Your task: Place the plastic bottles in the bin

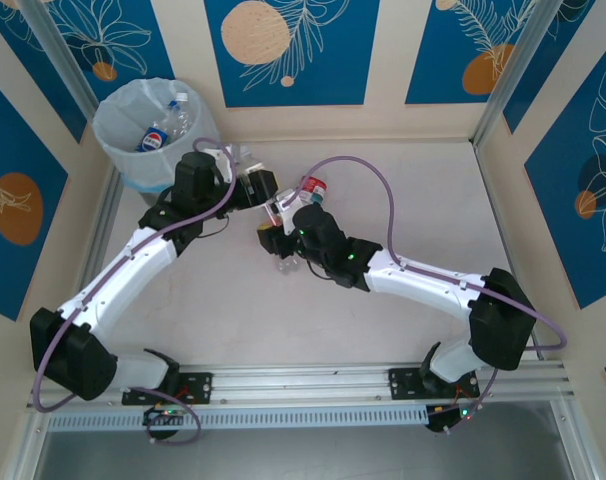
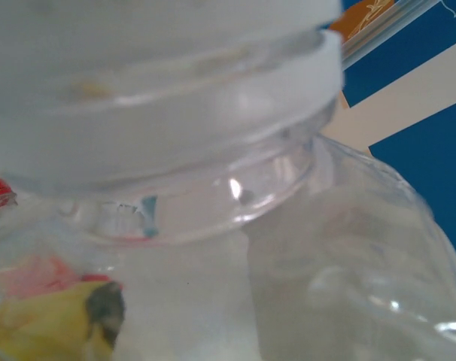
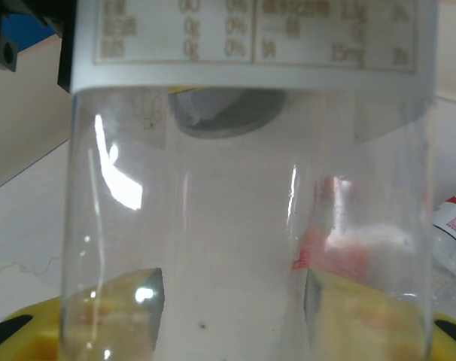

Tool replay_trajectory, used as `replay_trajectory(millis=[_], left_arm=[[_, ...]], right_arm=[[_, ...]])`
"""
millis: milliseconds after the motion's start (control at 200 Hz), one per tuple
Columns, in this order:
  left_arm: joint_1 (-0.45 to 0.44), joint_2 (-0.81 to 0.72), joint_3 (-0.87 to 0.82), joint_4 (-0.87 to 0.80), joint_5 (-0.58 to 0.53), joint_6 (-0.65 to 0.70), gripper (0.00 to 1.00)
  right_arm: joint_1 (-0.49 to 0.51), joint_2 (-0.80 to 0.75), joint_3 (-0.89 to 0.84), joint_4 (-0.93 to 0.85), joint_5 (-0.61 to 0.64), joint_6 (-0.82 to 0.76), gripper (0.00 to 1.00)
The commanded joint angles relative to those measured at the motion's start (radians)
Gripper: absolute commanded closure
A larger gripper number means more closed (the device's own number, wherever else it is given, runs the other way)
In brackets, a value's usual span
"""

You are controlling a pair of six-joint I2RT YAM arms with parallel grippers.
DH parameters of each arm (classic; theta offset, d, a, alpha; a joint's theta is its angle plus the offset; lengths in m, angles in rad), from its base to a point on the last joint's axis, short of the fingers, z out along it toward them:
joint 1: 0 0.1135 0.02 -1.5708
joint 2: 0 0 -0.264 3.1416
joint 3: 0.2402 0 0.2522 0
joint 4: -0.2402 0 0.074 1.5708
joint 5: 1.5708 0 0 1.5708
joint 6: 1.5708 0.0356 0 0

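A clear plastic bottle (image 3: 235,226) with a white label is held tilted in the air between my right gripper's (image 3: 235,308) yellow fingers (image 3: 115,320), which are shut on its lower body. In the top view this bottle (image 1: 279,212) sits where both grippers meet, mid-table. My left gripper (image 1: 271,200) is right against the bottle's top. Its wrist view shows the white cap (image 2: 160,98) and neck from very near, and one of its own fingers shows through the bottle. The bin (image 1: 111,115) stands at the far left corner with bottles (image 1: 155,138) inside.
A red-labelled bottle (image 1: 313,188) lies just beyond the grippers and shows at the right edge (image 3: 454,226) of the right wrist view. Another clear bottle (image 1: 286,266) lies under the right arm. Patterned walls close in the table's far, left and right sides.
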Motion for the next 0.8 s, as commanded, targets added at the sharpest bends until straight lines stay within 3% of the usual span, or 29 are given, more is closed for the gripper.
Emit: replay_trajectory(millis=[0,110,275,305,330,345,795], left_arm=[[-0.013,-0.018,0.020,-0.011,-0.040,0.028,0.31],[-0.013,-0.029,0.003,0.011,-0.039,0.022,0.37],[-0.013,-0.039,0.002,0.014,-0.047,0.033,0.38],[-0.013,-0.040,0.005,0.010,-0.053,0.037,0.38],[-0.012,-0.040,0.008,0.006,-0.060,0.040,0.38],[-0.011,-0.040,0.010,0.004,-0.064,0.040,0.38],[-0.010,-0.021,0.052,-0.047,-0.088,0.072,0.36]], right_arm=[[0.011,-0.002,0.041,0.007,0.031,-0.033,0.98],[0.008,-0.007,0.040,-0.004,0.032,-0.010,0.77],[-0.001,-0.012,0.036,-0.020,0.004,0.005,0.42],[-0.006,-0.014,0.035,-0.022,-0.021,0.005,0.28],[-0.011,-0.017,0.032,-0.023,-0.043,0.003,0.06],[-0.011,-0.016,0.032,-0.023,-0.049,0.006,0.00],[-0.031,-0.092,-0.037,0.012,-0.087,-0.001,0.00]])
